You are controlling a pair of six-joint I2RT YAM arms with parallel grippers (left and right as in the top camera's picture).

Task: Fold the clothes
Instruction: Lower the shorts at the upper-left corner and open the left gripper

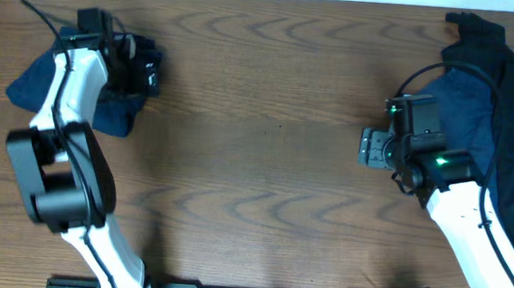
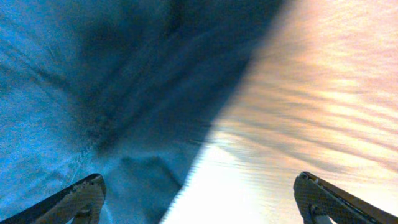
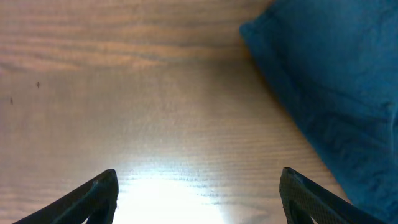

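From where I stand the job looks approx. part done, prob. early on. At the far left of the table sits a compact blue bundle. It's small and gathered vs. spread out, so I'd guess it's one garment already folded and parked, tho I can't see neat edges under the arm. The left gripper hangs right over it with its jaws gaping wide and nothing pinched. In the wrist view the left gripper shows cloth below on one side and bare wood on the other, and no fabric is caught betw. the fingers. Over on the right the dark pile lies rumpled at the table edge, navy on top, w/ a mid-blue piece poking out toward the centre. That lot is clearly unfolded, i.e. most of the work is left. The right gripper sits just beside the pile, pointing to mid-table. Its jaws are also apart and hold nothing, w/ plain wood betw. the fingers and the mid-blue piece off to one side. No garment is laid flat betw. the arms, so the next one prob. needs pulling out of the pile first.
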